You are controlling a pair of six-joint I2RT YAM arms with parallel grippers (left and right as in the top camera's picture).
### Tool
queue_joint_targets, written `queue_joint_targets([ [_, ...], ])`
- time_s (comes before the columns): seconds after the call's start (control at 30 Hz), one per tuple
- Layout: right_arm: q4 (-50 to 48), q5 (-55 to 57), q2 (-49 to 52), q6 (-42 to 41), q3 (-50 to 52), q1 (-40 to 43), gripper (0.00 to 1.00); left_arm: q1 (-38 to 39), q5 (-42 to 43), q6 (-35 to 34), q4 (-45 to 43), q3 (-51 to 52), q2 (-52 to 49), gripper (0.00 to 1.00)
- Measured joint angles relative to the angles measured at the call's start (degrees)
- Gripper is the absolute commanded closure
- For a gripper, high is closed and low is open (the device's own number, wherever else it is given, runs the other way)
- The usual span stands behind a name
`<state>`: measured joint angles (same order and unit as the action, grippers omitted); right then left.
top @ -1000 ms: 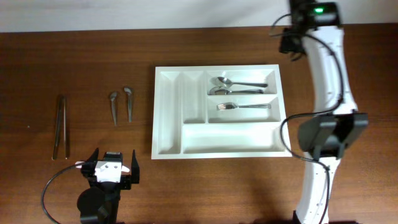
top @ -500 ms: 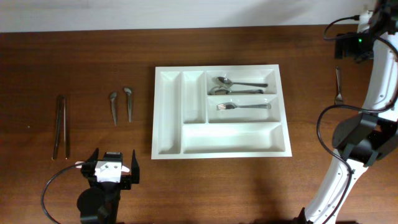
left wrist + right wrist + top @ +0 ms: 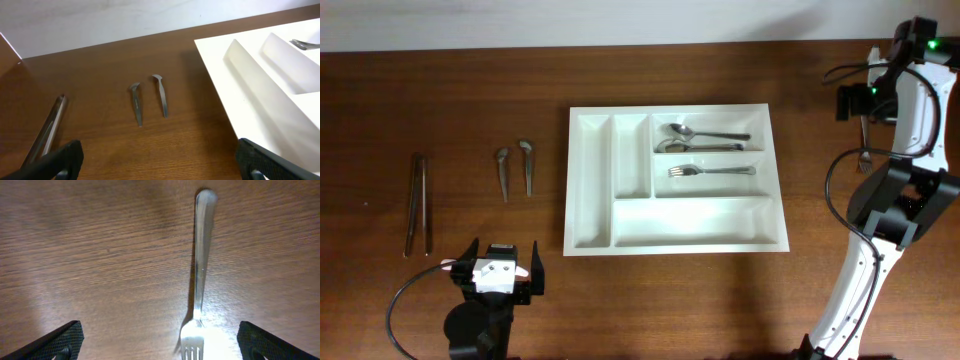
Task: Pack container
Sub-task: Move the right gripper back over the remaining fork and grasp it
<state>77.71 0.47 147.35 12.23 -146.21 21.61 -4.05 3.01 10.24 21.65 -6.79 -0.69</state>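
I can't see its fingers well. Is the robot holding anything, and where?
Nothing is held. The left end effector and the right end effector are open and empty; a fork lies below the right one.

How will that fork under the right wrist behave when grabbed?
The fork looks like thin polished metal, so probably stiff and light. Lying flat on the table, it likely won't roll, but fingers may slip on its shiny handle.
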Motion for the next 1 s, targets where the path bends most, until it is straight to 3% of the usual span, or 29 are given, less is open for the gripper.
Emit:
queue_joint_targets([
  [1.0,-3.3,-1.0,5.5,0.5,1.5,2.4,0.01,0.0,0.0,0.0,0.0,0.0,0.0,0.01],
])
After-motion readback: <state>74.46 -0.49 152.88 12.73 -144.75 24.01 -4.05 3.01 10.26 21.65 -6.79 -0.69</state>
